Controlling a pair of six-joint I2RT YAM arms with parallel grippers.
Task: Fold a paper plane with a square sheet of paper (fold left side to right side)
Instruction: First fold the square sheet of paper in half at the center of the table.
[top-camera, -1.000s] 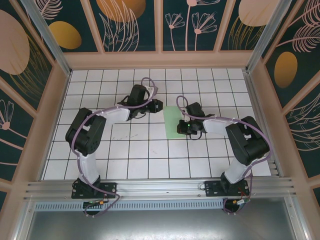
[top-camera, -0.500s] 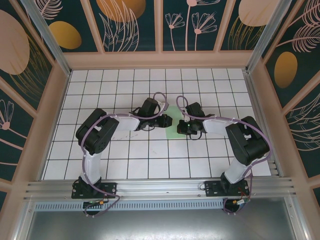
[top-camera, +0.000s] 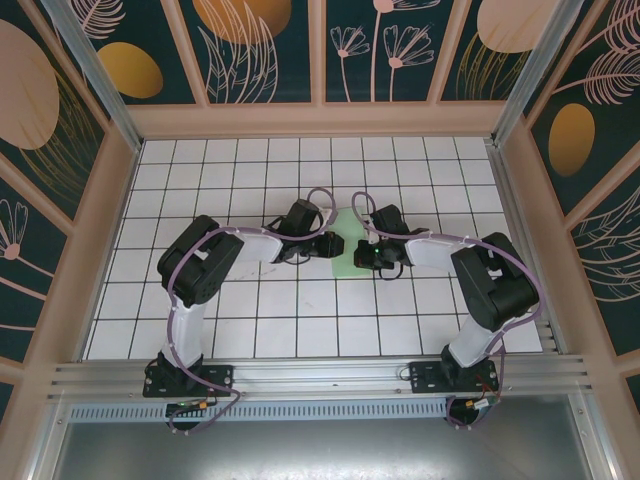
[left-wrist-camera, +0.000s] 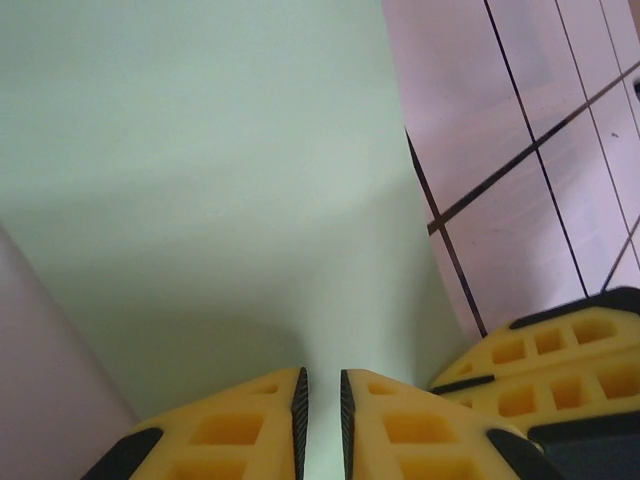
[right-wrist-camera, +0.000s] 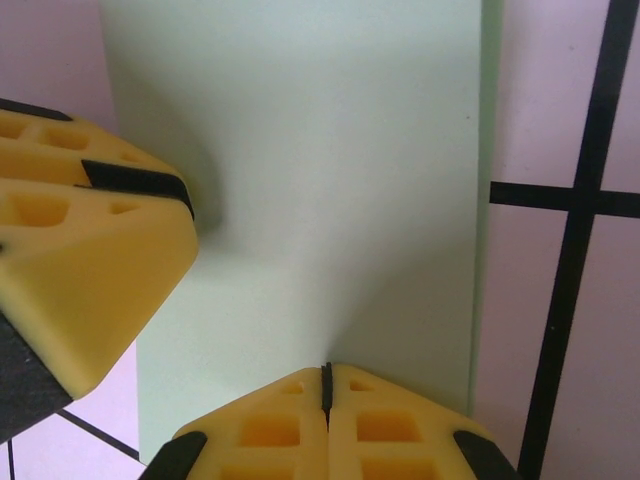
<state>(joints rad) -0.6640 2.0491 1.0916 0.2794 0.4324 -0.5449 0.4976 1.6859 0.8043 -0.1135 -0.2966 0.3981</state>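
Observation:
The square sheet of paper (top-camera: 346, 262) is pale green and lies flat on the tiled table between my two grippers, as a narrow upright strip. In the right wrist view the paper (right-wrist-camera: 330, 150) shows a second layer along its right edge. My left gripper (top-camera: 328, 245) rests its tips on the paper's left part; its jaws (left-wrist-camera: 320, 375) stand a narrow gap apart, with the paper (left-wrist-camera: 200, 150) visible through the gap and nothing pinched. My right gripper (top-camera: 366, 256) is shut, its tips (right-wrist-camera: 326, 368) pressed down on the paper's near part. The left fingers (right-wrist-camera: 90, 270) sit close beside it.
White tiled floor (top-camera: 260, 300) surrounds the paper. Wooden walls (top-camera: 320, 120) with dark patterned panels enclose the table at the back and sides. The right gripper's yellow fingers (left-wrist-camera: 540, 370) crowd the left wrist's lower right.
My left gripper has swung right and nearer, from beside the paper's left edge onto the paper, covering a small part of its left side. The right gripper has stayed put.

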